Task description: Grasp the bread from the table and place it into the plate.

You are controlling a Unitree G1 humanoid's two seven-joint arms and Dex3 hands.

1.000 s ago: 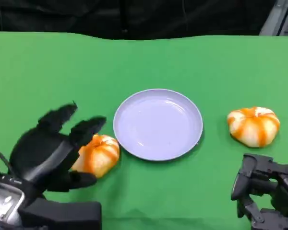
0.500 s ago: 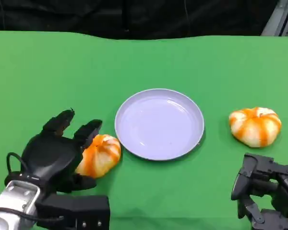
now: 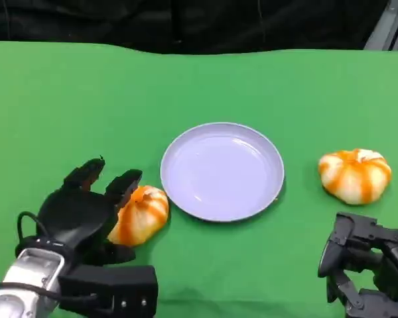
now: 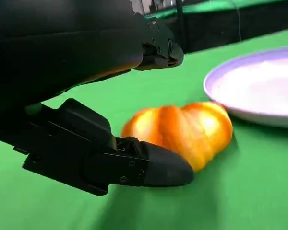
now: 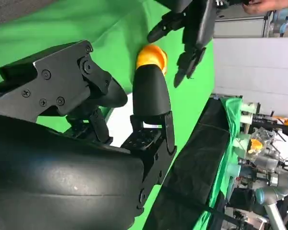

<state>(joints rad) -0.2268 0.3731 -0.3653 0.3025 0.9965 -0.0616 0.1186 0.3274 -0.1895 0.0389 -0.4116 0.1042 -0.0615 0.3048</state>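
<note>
Grasp step: bread (image 3: 140, 215) is straddled by the open left hand (image 3: 86, 212), not gripped yet; fingers need closing, then lifting to the plate (image 3: 222, 171).

right hand (image 5: 129, 103) black shell and fingers close to camera, holding nothing, green table (image 5: 62, 24) beyond, orange bread (image 5: 152, 56) past a fingertip, left hand (image 5: 189, 33) fingers spread over bread, pale plate (image 5: 120, 125) partly hidden, person's hand (image 5: 261, 5) at edge
</note>
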